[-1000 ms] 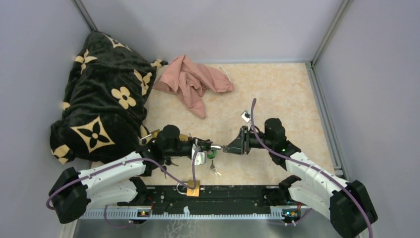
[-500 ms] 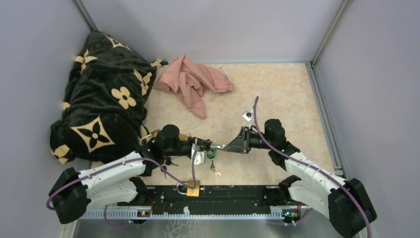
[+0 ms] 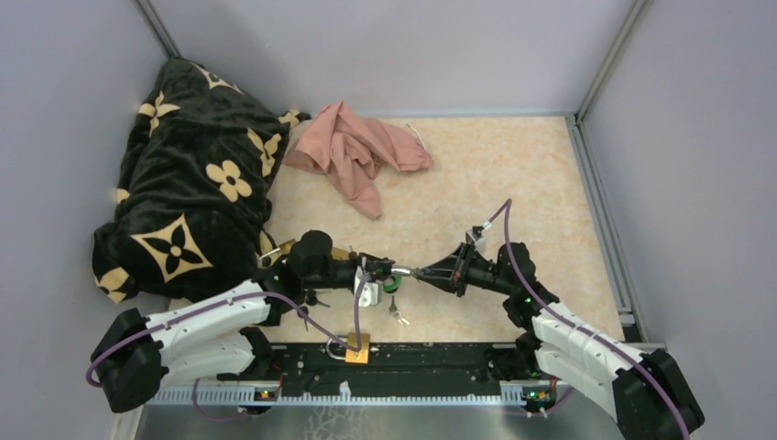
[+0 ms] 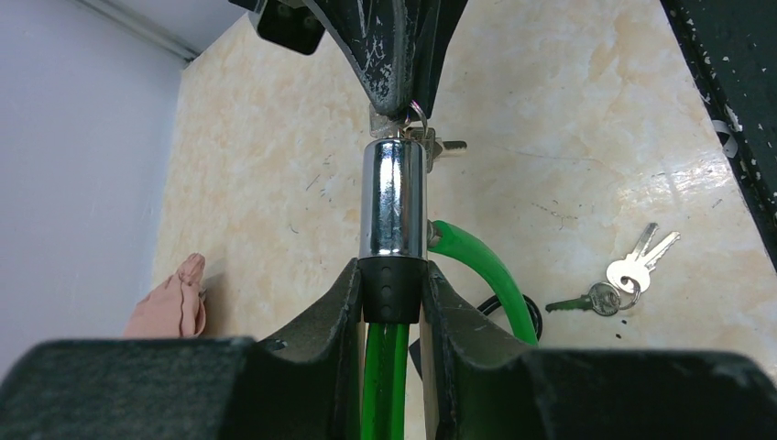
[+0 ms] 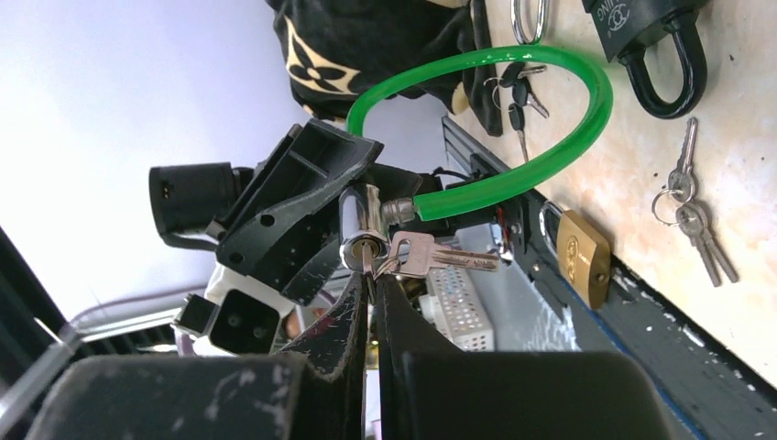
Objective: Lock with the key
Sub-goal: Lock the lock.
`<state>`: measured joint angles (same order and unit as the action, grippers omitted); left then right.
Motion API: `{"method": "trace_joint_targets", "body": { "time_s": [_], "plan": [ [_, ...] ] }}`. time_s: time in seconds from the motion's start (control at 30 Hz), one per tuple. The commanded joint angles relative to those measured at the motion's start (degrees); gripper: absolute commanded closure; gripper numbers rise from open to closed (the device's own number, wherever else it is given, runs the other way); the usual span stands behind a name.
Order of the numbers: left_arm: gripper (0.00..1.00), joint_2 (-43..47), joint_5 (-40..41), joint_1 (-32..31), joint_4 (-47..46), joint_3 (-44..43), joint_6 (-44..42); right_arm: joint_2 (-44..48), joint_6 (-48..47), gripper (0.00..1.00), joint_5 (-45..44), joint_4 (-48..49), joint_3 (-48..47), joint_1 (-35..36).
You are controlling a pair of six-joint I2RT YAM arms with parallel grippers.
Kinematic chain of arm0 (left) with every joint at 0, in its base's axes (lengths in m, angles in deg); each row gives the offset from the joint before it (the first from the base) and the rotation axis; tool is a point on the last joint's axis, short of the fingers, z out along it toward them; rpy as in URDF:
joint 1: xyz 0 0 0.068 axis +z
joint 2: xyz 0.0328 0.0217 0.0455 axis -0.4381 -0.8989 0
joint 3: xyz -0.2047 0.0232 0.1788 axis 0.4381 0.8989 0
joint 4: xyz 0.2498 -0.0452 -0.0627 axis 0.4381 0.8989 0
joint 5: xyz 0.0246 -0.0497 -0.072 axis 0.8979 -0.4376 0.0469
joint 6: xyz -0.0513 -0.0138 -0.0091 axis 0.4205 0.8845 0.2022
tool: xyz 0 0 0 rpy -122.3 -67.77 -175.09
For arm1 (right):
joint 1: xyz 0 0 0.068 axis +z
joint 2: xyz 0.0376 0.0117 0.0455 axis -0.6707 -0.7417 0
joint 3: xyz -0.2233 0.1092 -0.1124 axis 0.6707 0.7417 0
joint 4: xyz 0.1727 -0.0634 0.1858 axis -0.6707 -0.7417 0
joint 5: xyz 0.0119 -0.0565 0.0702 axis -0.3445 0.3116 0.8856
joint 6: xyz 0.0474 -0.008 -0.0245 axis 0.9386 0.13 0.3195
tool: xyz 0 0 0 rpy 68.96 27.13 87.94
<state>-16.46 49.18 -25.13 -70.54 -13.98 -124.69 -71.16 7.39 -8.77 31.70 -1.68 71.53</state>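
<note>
Chrome-cylinder green cable lock sits clamped in left gripper; right gripper, rotated since before, pinches its silver key.

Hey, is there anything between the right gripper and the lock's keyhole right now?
Nothing visible. The right gripper is shut on the key, right at the keyhole of the cylinder that the left gripper holds. The spare keys hang beside it on the ring, not between.
</note>
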Motion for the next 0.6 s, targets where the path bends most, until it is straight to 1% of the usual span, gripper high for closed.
{"method": "trace_joint_targets", "body": {
  "time_s": [0.0,0.17,0.27,0.4,0.57],
  "plan": [
    [1.00,-1.18,-0.56,-0.10,7.22,1.97,0.54,-1.95,6.88,1.00,-2.88,5.55,-4.19,0.39],
    [1.00,-1.27,-0.82,-0.46,6.60,2.14,0.59,-8.60,7.99,1.00,-2.24,11.90,-5.45,2.15],
    [1.00,-1.51,-1.34,-0.57,5.59,2.15,0.94,-11.65,5.53,1.00,-1.08,12.00,-8.70,2.82],
    [1.00,-1.85,-2.47,-0.74,4.50,1.64,1.95,-16.00,0.00,1.00,1.71,9.60,-13.20,4.56],
    [1.00,-1.84,-2.81,-0.93,3.99,1.78,1.67,-19.18,3.05,1.00,2.47,17.36,-11.54,5.56]
  ]
}}
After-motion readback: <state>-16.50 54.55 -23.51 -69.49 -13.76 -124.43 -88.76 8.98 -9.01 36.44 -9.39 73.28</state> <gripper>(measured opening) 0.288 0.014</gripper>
